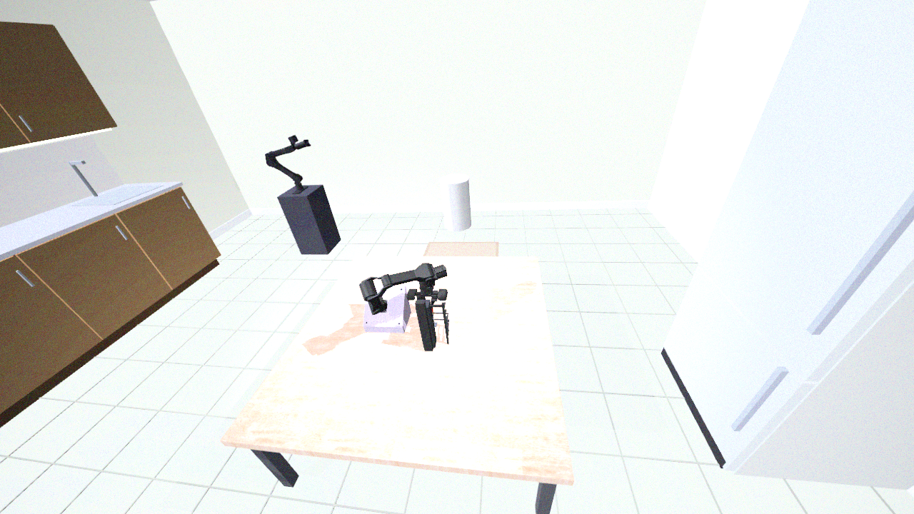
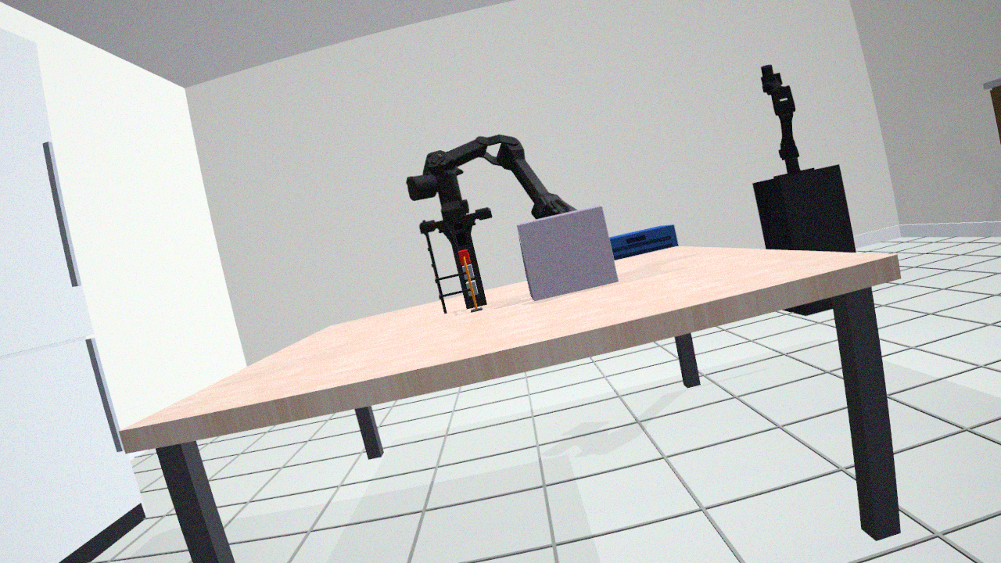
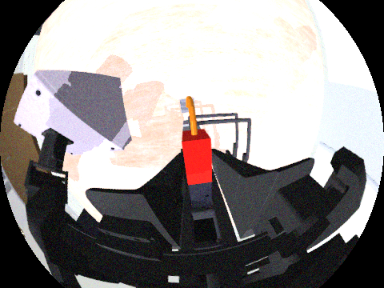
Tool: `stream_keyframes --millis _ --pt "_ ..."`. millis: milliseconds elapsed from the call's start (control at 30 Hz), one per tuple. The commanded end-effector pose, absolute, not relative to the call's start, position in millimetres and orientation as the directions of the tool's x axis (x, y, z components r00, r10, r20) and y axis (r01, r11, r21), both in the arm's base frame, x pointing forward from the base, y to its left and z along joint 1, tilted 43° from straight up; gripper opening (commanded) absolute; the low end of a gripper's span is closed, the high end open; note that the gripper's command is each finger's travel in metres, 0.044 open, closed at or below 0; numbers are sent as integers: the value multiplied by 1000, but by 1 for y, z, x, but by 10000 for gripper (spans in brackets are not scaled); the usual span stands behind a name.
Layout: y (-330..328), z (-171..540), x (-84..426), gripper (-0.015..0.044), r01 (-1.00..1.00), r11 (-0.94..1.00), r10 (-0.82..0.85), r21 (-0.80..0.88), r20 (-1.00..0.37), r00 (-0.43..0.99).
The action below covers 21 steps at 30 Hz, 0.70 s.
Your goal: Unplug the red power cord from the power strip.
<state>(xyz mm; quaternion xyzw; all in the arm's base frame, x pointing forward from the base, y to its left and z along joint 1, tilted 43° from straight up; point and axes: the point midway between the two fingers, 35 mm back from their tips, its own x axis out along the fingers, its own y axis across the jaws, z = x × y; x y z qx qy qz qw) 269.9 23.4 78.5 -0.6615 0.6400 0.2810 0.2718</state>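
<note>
1. Here the gripper [image 3: 198, 203], pointing down, is clamped on the red plug [image 3: 197, 165], jaws narrowed against its sides.
2. The plug's long axis runs along the fingers; its orange cord [image 2: 470, 285] hangs straight down to the table [image 2: 629, 308], near the middle.
3. The dark upright power strip [image 1: 426, 325] stands just beside; whether the prongs are out cannot be told.
4. A lilac box [image 2: 567, 252] and wire rack [image 2: 439, 276] flank the gripper, so retreat upward looks safest.

One red plug [image 3: 197, 162], one orange cord [image 3: 191, 114], one table [image 2: 629, 308].
</note>
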Motion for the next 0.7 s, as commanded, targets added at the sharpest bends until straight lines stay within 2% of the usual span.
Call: stream_keyframes --millis 0,667 --pt "36 69 270 0 -999 -39 -678 1 -735 26" --pt "62 49 269 0 -999 -41 -676 2 -736 26"
